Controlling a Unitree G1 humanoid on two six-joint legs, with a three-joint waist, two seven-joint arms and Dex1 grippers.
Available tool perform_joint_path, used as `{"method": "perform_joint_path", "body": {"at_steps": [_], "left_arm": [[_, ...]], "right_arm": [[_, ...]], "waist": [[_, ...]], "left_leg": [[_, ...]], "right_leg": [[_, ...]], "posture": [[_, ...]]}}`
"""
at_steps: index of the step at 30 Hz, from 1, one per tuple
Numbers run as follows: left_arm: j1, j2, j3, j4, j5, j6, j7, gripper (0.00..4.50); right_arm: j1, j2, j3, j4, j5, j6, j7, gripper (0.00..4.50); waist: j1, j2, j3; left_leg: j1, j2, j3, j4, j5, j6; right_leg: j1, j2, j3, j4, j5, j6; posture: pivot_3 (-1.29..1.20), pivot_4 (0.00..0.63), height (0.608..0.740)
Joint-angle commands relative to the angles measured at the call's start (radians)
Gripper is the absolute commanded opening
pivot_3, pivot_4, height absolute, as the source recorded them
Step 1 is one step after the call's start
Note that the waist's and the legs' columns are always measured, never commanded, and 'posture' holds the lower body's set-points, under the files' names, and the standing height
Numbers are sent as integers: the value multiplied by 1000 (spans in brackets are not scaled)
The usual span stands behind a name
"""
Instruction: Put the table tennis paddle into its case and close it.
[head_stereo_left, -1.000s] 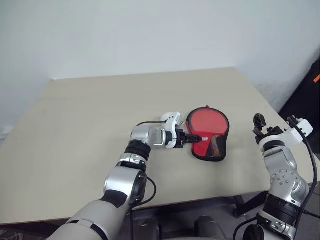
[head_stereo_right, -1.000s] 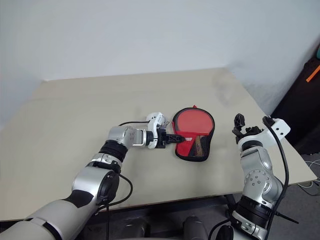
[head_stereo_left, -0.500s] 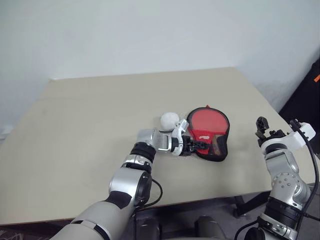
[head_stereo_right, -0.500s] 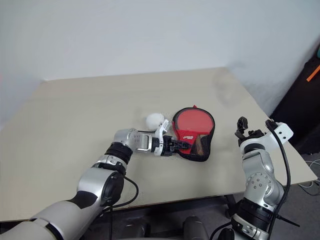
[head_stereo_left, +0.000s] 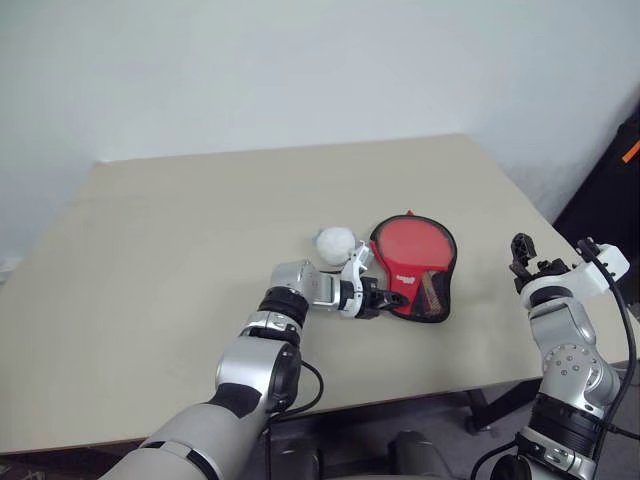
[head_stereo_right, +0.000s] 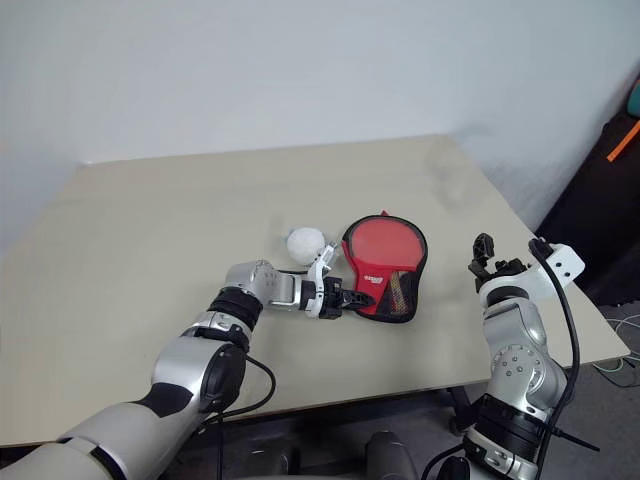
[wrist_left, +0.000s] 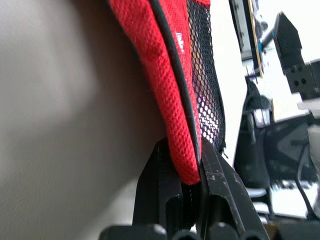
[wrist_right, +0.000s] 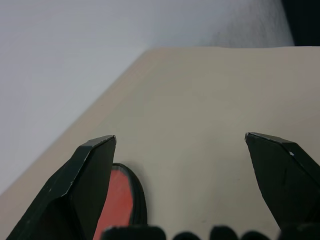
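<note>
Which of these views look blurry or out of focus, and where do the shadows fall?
Left wrist view: the case mesh is sharp at the shut left pincer, while the table is a soft blur. Right wrist view: the fingers are crisp-edged against the table beyond. Head views: even light, with a faint shadow beside the white ball.

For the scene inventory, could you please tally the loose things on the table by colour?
Red: 1, the case, pinched at its near edge by the shut left gripper
White: 1, a ball beside the case
Total: 2 on the table
</note>
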Motion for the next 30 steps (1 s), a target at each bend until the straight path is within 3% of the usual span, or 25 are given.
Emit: {"method": "perform_joint_path", "body": {"at_steps": [1,8,17,21,25,30], "left_arm": [[83,77,-136,-156,-55,167,-129,31],[216,328,-288,-501,-292,415,-277,31],[326,631,-455,-680,-392,380,-417,31],[353,676,-497,-678,-360,287,-456,31],[361,636,-484,-603,-310,214,-407,31],[377,668,-494,-621,-306,152,-464,1447]], "right_arm": [[-4,-10,13,-28,11,-18,-2,4500],[8,-15,23,-30,17,-7,0,4500],[24,-28,57,-30,8,27,1,4500],[26,-29,62,-23,8,30,1,4500],[20,-27,66,-18,7,29,0,4500],[15,-29,71,-10,7,26,1,4500]], "waist": [[-12,0,0],[-21,1,1],[-20,1,1],[-18,1,1],[-11,3,1],[-12,3,1]], "left_leg": [[1,0,0,-3,0,0],[3,1,0,-8,0,0],[3,2,1,-5,0,0],[3,2,1,-6,0,0],[3,2,1,-5,0,0],[4,2,1,-4,1,1]], "right_leg": [[0,0,1,0,0,0],[-2,1,2,1,-2,-3],[-2,1,2,2,-3,-6],[-2,1,2,2,-3,-6],[-2,1,2,2,-3,-6],[-1,1,2,2,-3,-6]], "posture": [[0,0,740],[0,0,740],[0,0,740],[0,0,740],[0,0,740],[0,0,740]]}}
